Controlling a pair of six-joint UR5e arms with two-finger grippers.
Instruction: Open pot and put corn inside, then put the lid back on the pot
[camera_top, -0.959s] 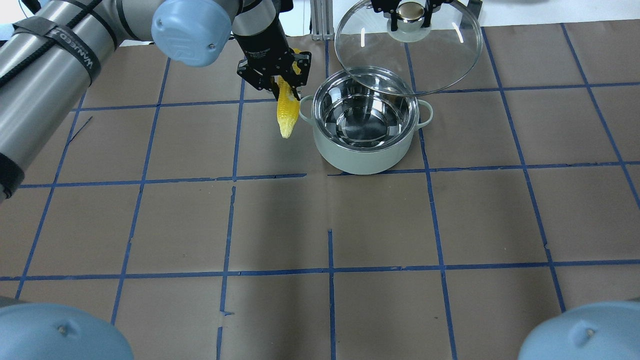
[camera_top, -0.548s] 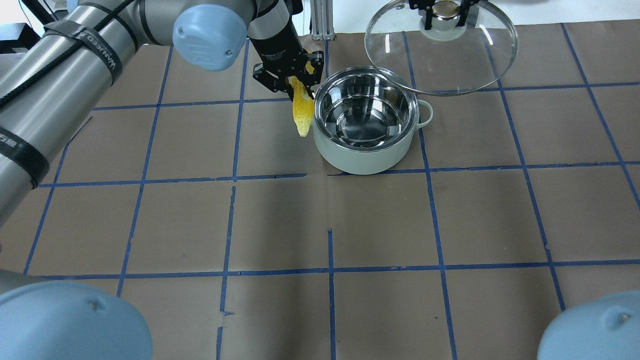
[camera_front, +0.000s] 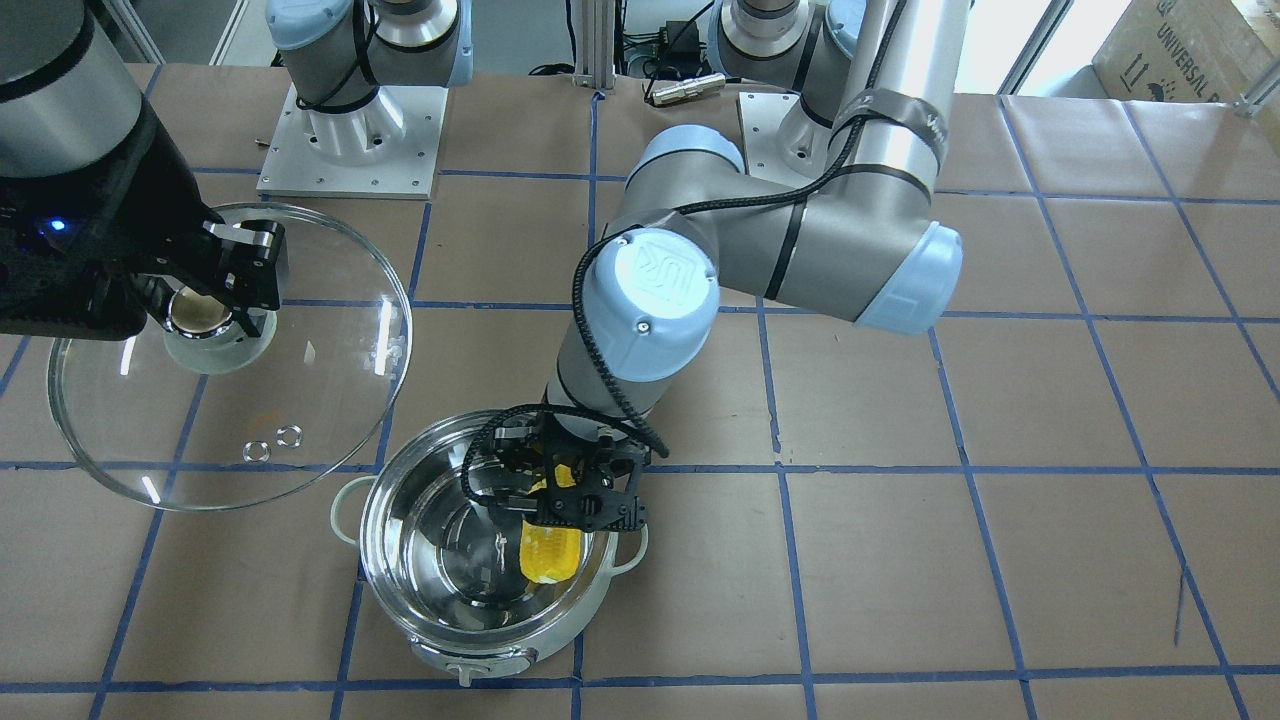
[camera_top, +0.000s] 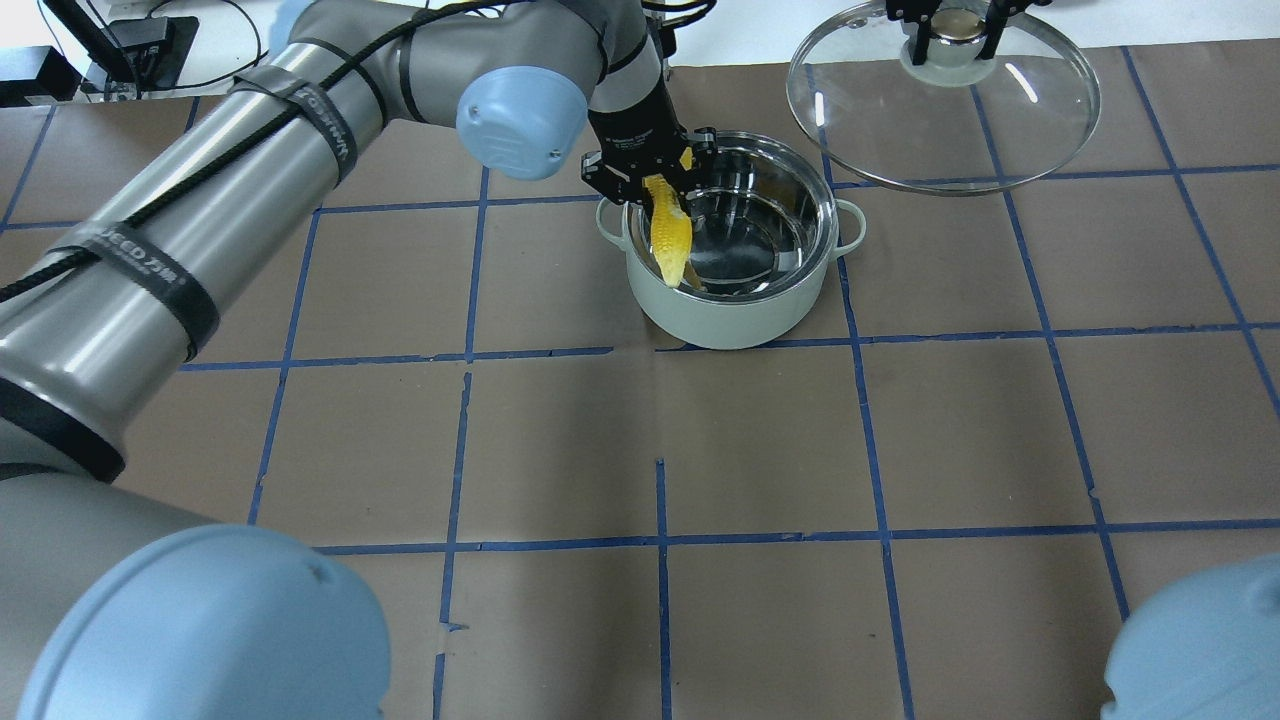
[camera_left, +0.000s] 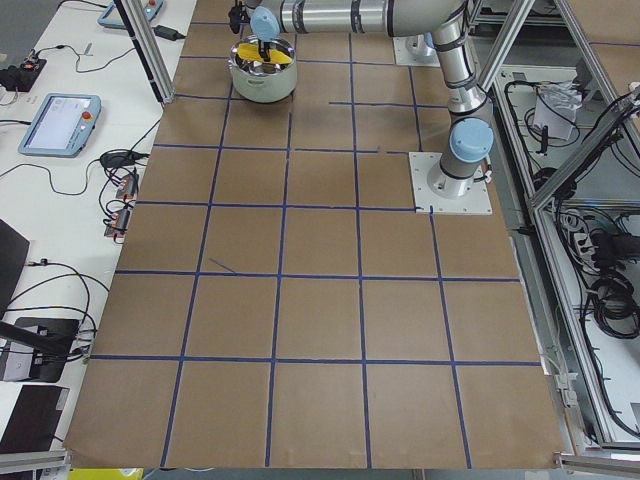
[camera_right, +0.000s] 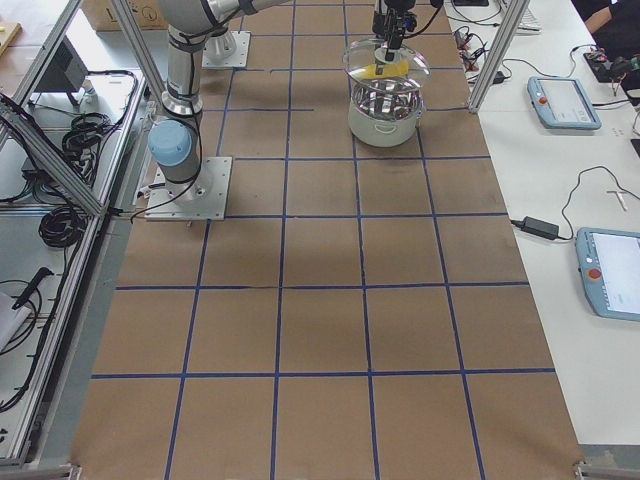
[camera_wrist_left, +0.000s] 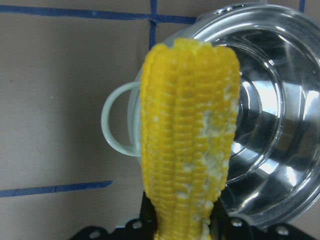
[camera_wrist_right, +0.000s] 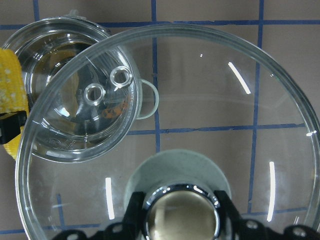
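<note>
The left claw (camera_top: 662, 186) is clamped on the thick end of the corn (camera_top: 671, 238), which hangs tip-down over the open pot's (camera_top: 735, 320) left rim. The right claw (camera_top: 944, 22) is clamped on the lid's (camera_top: 1005, 112) knob (camera_top: 945, 48), the lid aloft to the pot's right. The corn looks light, stiff and knobbly, easy to grip at its butt; the glass lid looks heavier, slick, breakable, best held by the knob.

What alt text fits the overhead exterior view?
The left gripper holds a yellow corn cob tip-down over the left edge of an open steel pot with a pale mint body. The right gripper holds the round clear glass lid by its knob, beyond and right of the pot, over a brown, blue-gridded table.
</note>
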